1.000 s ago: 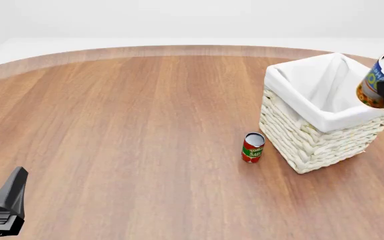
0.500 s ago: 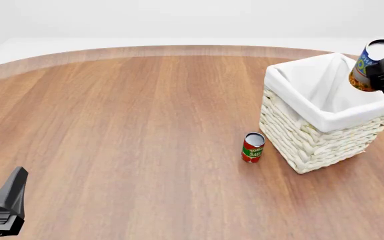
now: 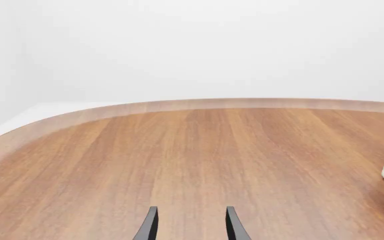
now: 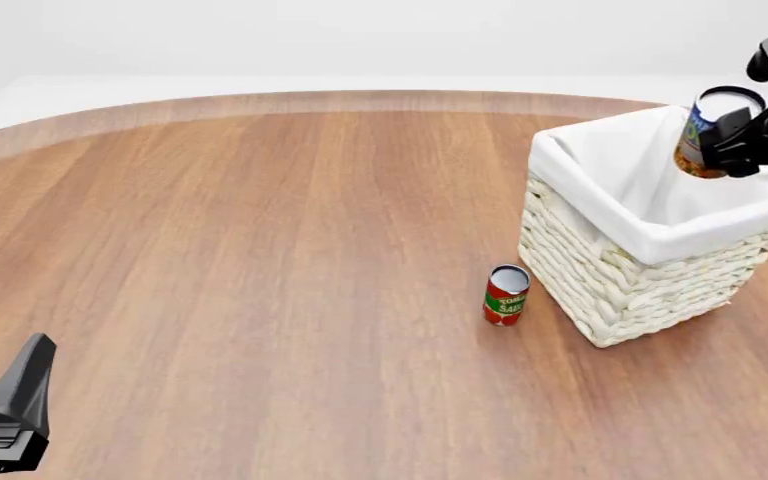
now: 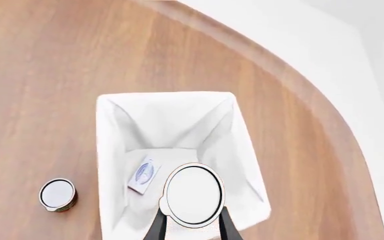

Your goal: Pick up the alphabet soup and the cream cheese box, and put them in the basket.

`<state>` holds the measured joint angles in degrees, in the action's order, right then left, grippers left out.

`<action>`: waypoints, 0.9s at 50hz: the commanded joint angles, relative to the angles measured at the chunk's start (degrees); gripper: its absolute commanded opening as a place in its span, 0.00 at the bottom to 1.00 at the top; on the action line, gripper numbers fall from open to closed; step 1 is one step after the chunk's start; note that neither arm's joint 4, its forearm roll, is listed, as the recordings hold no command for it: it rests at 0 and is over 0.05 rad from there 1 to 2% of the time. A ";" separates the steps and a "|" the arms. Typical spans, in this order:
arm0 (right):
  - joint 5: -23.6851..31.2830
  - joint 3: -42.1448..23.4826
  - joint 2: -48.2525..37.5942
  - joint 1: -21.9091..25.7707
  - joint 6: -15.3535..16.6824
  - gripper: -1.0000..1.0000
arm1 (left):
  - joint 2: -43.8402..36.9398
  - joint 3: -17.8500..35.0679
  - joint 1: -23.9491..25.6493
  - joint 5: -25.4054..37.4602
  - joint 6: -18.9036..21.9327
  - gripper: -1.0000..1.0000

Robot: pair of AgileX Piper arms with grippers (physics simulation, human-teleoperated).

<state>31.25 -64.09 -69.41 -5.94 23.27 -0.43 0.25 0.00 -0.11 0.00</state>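
Observation:
My right gripper [image 4: 738, 135] is shut on the alphabet soup [image 4: 704, 132], a can with a blue and yellow label and a silver-white top [image 5: 192, 195], held above the open basket [image 4: 624, 280]. In the right wrist view the basket [image 5: 108, 150] lies straight below the can, and the cream cheese box [image 5: 143, 175] rests flat on its white lining. My left gripper [image 3: 188, 225] hovers open low over bare wood at the near left, its black finger [image 4: 17, 395] showing in the front view.
A slim red and green tomato sauce can [image 4: 506, 295] stands upright on the table just left of the basket's near corner, also seen as a round top [image 5: 57, 194] from above. The wooden table's curved far edge [image 4: 357, 98] borders a white floor.
My right gripper has carried the alphabet soup up and leftward from beside the basket's right edge to above its opening. The left arm has stayed still.

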 commanded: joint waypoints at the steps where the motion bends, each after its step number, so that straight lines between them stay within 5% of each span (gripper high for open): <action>1: -2.55 -0.55 -3.72 -0.49 -0.29 0.00 | 0.00 0.00 0.00 0.00 0.00 1.00; 45: -7.30 -2.00 -13.05 0.62 -0.05 0.00 | 0.00 0.00 0.00 0.00 0.00 1.00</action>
<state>24.99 -64.85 -80.90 -5.37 23.97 -0.43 0.25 0.00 -0.11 0.00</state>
